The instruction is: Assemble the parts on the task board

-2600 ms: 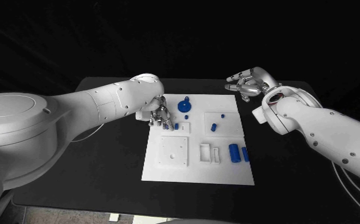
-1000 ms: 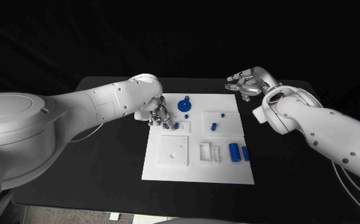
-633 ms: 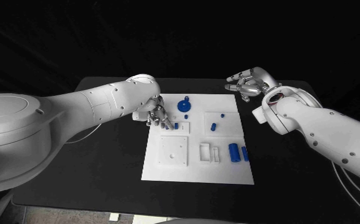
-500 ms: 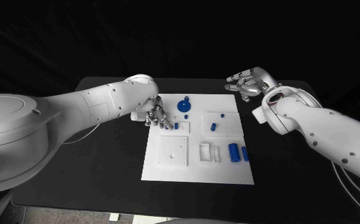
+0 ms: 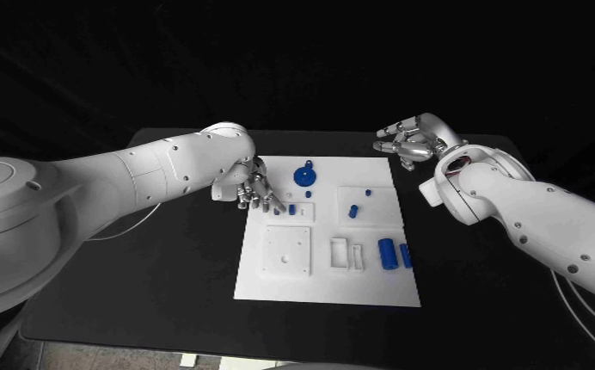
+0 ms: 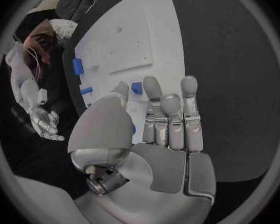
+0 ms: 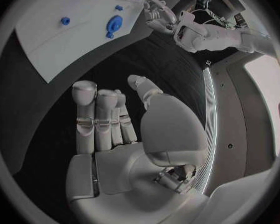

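A: The task board (image 5: 328, 254) lies in the middle of the black table (image 5: 162, 284), and the left hand (image 5: 255, 193) hangs over its 10 o'clock corner. What is that hand doing?

B: Its fingers point down and apart, and the wrist view shows nothing between them, so it is released. A small blue part (image 5: 291, 209) stands just at its fingertips, in a little white block (image 5: 299, 210) on the board. I cannot tell whether a finger touches it.

A: So which step is this?

B: I judge it sits between a seating and a fresh pick. Going outward: a round blue part (image 5: 305, 175) at 12 o'clock of the board, a blue peg (image 5: 353, 210) toward 2 o'clock, and two blue cylinders (image 5: 395, 253) lying loose at 4 o'clock.

A: And the right hand (image 5: 409, 143)?

B: Raised off the board's 1 o'clock corner, over bare table, fingers loosely spread, grasping nothing.

A: Next move?

B: Probably more work with the left hand at the little white block. That calls for a clean pinch, since the blue parts there are small.
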### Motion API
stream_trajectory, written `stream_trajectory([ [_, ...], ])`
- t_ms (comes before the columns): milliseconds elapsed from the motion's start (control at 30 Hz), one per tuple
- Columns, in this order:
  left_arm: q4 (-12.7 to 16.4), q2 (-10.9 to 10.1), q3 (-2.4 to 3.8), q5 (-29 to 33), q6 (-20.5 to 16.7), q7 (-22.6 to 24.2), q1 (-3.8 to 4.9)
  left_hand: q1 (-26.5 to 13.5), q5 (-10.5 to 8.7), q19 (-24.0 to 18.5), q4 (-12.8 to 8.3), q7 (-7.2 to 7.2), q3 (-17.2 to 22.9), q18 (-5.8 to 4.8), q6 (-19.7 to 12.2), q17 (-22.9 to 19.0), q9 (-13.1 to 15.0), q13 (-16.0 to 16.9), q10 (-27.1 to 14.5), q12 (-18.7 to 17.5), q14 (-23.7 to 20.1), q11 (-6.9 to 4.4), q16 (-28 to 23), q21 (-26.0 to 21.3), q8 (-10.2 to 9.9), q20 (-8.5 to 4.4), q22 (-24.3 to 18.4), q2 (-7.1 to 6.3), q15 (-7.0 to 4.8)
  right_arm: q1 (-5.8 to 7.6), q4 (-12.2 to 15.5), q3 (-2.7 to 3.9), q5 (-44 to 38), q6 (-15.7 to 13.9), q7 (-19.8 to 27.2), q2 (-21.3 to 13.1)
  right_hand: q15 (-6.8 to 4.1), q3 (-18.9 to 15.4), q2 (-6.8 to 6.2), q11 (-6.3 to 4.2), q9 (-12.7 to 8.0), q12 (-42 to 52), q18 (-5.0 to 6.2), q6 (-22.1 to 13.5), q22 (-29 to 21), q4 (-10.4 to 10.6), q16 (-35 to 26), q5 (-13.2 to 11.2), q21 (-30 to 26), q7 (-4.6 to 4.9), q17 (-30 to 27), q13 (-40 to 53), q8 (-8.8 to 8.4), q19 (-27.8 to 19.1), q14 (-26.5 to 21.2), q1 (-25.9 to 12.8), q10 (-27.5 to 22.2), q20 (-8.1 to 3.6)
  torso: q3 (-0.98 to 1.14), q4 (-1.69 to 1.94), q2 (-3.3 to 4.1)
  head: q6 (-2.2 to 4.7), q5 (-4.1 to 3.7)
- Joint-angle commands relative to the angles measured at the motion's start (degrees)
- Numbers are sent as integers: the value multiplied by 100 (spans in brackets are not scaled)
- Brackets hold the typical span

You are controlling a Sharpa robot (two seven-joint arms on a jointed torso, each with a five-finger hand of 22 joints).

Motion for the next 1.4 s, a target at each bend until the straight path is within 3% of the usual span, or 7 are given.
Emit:
stream_trajectory([
  [33,163,-97,89,231,-300,88,21,-75,-22,3,-138,30,38,-127,-165,-63,-416,-146,-22,34,-29,49,5,-40,83,-49,98,98,-4,-8,16,2,-23,21,38,-6,-11,-2,11,9,-8,-15,68,-33,459,-10,-30,34,-8,18,-2,-5,-1,151,-35,-55,-34,8,6,6,2,11,5],
  [233,441,-317,250,375,-683,114,46,-66,-23,43,-153,181,47,-132,-505,-104,-1244,-211,-24,111,-1,115,22,-58,-194,-52,97,92,25,-14,17,2,-22,16,36,-15,-11,-2,11,9,-8,-15,68,-33,459,-10,-30,34,-8,18,-2,-5,-1,151,-35,-55,-34,8,1,11,-12,30,25],
  [267,481,-354,263,386,-724,112,52,-47,-23,71,-131,196,41,-106,-422,-155,-2150,-316,-41,194,7,121,46,-89,-51,-35,104,85,36,-15,17,2,-21,16,36,-16,-11,-2,11,9,-8,-15,68,-33,459,-10,-30,34,-8,18,-2,-5,-1,151,-35,-55,-34,8,0,14,-15,31,25],
  [400,671,-517,290,408,-890,100,68,-20,-22,74,-145,257,57,-110,-633,-164,-2341,-339,-44,213,4,148,54,-90,-84,-32,104,111,47,-19,20,2,-18,15,34,-24,-11,-2,11,9,-8,-15,68,-33,459,-10,-30,34,-8,18,-2,-5,-1,151,-35,-55,-34,8,2,16,-23,46,32],
  [733,1631,-1137,267,139,-2415,382,40,247,1024,145,-1564,343,-234,-53,-591,-523,-4183,-767,-102,-127,50,193,-450,-499,35,40,-78,1135,96,-41,45,2,-6,-7,39,-84,-10,-14,15,9,-8,-15,68,-40,460,-3,-27,36,-9,19,-1,-9,0,155,-32,-59,-31,8,0,19,-16,94,38],
  [967,2398,-1576,136,-228,-3284,483,-48,250,898,330,-1255,357,-160,-80,-555,-511,-5058,-897,57,-317,190,175,-626,-767,253,8,-71,870,77,-64,62,2,-3,-19,37,-127,-10,-14,15,9,-8,-15,68,-40,460,-3,-27,36,-9,19,-1,-9,0,155,-32,-59,-31,8,-1,31,-22,108,53],
  [1400,2992,-1866,-69,-774,-3651,266,-197,291,863,475,-362,259,117,-79,-299,-336,-5046,-789,220,-239,325,123,-515,-771,491,-21,111,365,33,-94,66,2,0,-25,33,-142,-10,-14,15,9,-8,-15,68,-40,460,-3,-27,36,-9,19,-1,-9,0,155,-32,-59,-31,8,-1,32,-31,108,74],
])
